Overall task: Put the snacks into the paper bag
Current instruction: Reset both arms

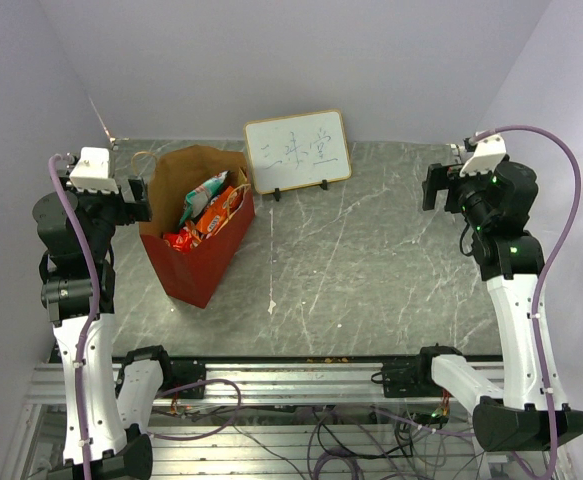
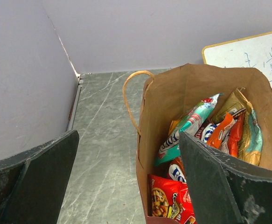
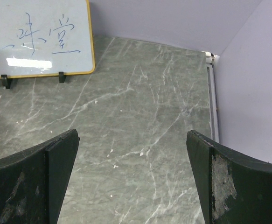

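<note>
Red paper bag (image 1: 202, 270) stands at the left, snacks (image 1: 207, 208) inside it, just right of the left gripper (image 1: 139, 197), which gapes wide and empty like the right gripper (image 1: 433, 186), well apart at the right.

Large paper carrier bag (image 1: 199, 268), red outside, brown kraft inside: upright, mouth open, standing near the left edge of the table (image 1: 371, 260). A twisted paper handle (image 2: 129, 100) loops outward from its rim.

Small shiny foil snack packets (image 2: 198, 123), teal, orange, red and yellow: all inside the bag, mostly on end, overlapping.
</note>
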`<state>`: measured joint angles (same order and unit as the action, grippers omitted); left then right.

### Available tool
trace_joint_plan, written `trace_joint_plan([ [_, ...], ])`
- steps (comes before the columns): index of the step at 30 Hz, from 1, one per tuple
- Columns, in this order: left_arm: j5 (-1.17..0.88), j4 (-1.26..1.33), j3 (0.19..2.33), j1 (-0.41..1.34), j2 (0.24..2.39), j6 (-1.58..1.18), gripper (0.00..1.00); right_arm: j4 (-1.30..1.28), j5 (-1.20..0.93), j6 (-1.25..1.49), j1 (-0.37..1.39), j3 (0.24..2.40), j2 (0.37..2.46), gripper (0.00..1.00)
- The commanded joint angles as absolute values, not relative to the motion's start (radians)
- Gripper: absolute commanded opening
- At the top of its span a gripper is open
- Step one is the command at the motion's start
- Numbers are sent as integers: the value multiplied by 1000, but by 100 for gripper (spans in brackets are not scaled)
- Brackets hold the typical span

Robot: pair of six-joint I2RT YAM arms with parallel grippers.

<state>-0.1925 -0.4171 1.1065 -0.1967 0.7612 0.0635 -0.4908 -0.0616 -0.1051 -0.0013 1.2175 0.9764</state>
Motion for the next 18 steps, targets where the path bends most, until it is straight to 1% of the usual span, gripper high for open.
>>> trace_joint_plan([
  [1, -170, -419, 1126, -207, 753, 66, 99, -480, -73, -103, -12, 1206, 959, 100],
  [18, -173, -414, 1117, -207, 752, 66, 99, -483, -93, -100, -20, 1202, 961, 100],
])
